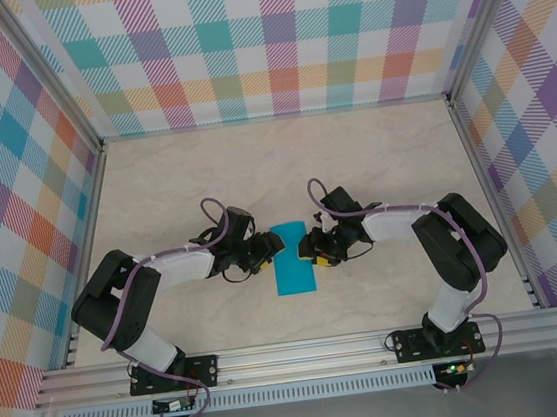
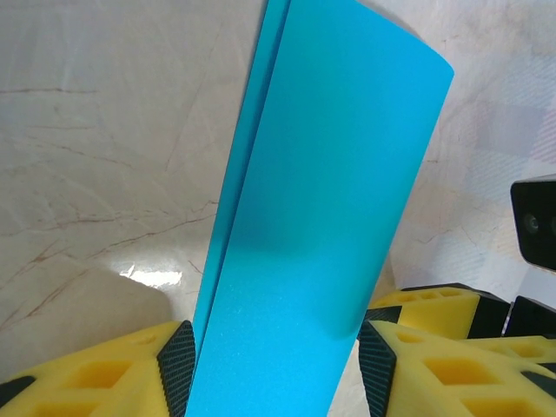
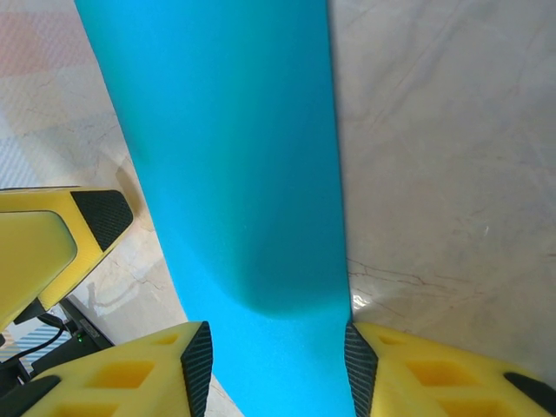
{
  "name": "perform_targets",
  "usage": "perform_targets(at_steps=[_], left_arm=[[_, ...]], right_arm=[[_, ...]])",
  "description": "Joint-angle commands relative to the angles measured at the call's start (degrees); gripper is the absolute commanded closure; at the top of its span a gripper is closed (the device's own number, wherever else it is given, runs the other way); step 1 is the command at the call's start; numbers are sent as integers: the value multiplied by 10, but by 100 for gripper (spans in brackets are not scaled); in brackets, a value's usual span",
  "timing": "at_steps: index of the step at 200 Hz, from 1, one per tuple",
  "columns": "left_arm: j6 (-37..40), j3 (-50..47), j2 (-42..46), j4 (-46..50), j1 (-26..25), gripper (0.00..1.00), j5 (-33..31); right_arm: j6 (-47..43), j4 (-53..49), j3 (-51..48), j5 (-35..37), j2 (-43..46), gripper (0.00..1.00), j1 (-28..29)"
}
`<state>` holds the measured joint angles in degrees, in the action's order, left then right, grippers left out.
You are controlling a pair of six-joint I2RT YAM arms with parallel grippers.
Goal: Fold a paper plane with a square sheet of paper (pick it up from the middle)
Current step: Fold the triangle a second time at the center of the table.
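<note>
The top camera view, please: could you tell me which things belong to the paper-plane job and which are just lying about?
For the job: the blue sheet of paper, folded into a narrow strip; the left gripper and the right gripper, one at each side of it.

Just there: the table; the checked walls; the metal rail at the near edge.

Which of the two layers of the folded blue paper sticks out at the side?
The lower layer: a thin strip left of the top layer, in the left wrist view.
</note>
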<state>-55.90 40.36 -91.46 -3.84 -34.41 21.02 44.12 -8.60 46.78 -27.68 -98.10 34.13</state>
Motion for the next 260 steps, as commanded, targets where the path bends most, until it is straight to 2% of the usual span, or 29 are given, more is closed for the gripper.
perform_targets(at_steps=[1,59,106,146,206,260], left_arm=[[10,13,-5,-11,-4,45,9],[14,13,5,8,-4,45,-3],[15,16,5,9,-5,45,2],[17,16,5,10,-5,45,3],[21,22,2,10,-5,44,8],[21,25,-9,1,-5,44,10]], right_arm=[[-3,-21,-20,23,-21,56,1],[-9,-36,2,26,51,52,1],[14,24,-5,-29,31,52,1],[13,32,-8,-23,-4,52,1],[-1,-49,-18,58,-16,58,1],[5,-43,-18,53,-28,63,1]])
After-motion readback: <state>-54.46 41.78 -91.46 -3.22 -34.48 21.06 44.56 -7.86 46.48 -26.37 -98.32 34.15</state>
